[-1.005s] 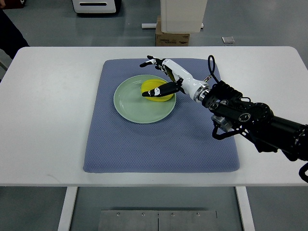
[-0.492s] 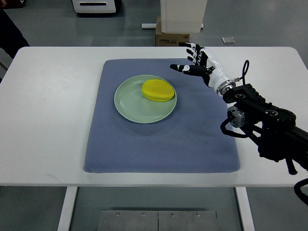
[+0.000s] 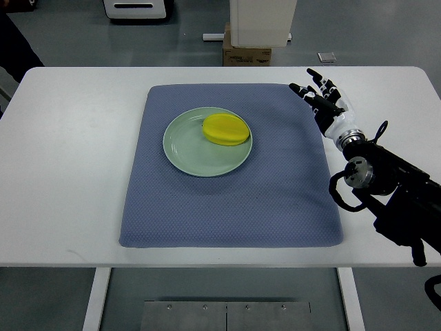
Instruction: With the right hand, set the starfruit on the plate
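The yellow starfruit (image 3: 226, 129) lies on the pale green plate (image 3: 189, 148), toward its upper right rim. The plate sits on the blue-grey mat (image 3: 231, 200). My right hand (image 3: 320, 95) is open and empty, fingers spread, above the mat's right edge, well to the right of the plate. Its black arm (image 3: 393, 196) comes in from the lower right. My left arm is out of view.
The mat lies on a white table (image 3: 69, 158). Beyond the table's far edge stand a cardboard box (image 3: 246, 54) and a white unit (image 3: 262, 21). A dark-clothed person's edge (image 3: 15, 41) shows at the top left.
My right hand let go of the starfruit on the plate and drew back to the right, from over the plate to the mat's right edge.
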